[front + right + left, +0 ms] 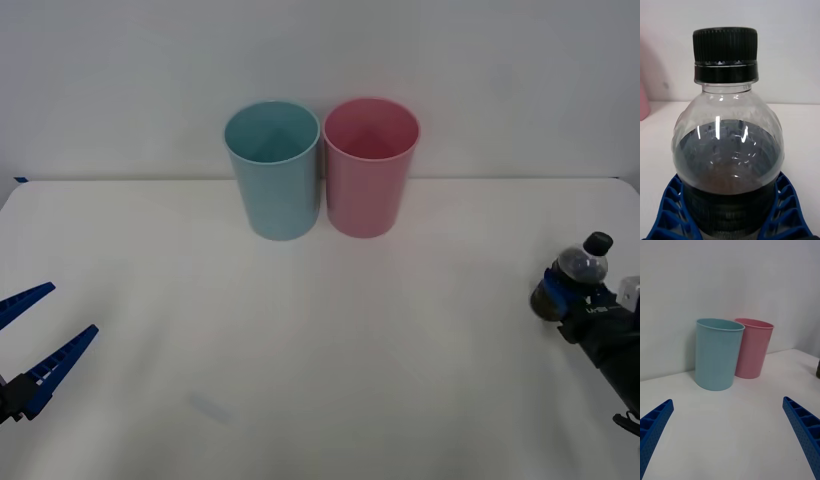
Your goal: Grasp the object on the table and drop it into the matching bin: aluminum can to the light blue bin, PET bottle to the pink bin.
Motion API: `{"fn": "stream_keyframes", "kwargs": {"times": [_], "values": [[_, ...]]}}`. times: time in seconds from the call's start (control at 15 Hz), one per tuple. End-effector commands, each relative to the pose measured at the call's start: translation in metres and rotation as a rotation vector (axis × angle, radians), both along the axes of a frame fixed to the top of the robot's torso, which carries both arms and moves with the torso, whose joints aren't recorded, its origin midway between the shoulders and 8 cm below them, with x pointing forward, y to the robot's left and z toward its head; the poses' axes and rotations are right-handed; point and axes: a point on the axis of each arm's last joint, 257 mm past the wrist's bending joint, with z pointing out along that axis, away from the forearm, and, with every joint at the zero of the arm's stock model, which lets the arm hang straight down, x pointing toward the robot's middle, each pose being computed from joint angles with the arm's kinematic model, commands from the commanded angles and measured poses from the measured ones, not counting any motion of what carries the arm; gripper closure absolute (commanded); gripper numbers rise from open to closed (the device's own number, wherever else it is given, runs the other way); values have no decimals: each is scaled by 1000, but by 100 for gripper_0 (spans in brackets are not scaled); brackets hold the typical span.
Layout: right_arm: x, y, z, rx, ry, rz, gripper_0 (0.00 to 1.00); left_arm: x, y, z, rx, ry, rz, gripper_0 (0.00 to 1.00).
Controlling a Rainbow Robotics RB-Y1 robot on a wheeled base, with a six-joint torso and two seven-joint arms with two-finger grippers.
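At the white counter's [320, 380] right edge, the right tool [572, 300] clamps its blue ribbed fingers [670, 210] on the small clear plastic bottle of dark liquid [575, 275], evidently the grasping step, with a carry to the tall round pink plastic bin [368, 168] due next, while the left tool [35, 335] waits spread apart.

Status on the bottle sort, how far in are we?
Done: the right gripper has closed on the PET bottle at the table's right edge. In hand: the bottle sits between the blue fingers. Left: carry it to the pink bin and drop it. The left gripper waits open.
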Motion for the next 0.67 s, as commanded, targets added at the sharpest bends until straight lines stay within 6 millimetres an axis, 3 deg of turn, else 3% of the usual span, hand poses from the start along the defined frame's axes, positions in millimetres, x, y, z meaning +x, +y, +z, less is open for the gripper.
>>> {"fn": "stream_keyframes", "kwargs": {"times": [0.07,0.67], "values": [[-2,6,3,6,-12,26,100,0,0,0,0,0,0,0],[-18,46,62,4,-90,135,100,0,0,0,0,0,0,0]]}}
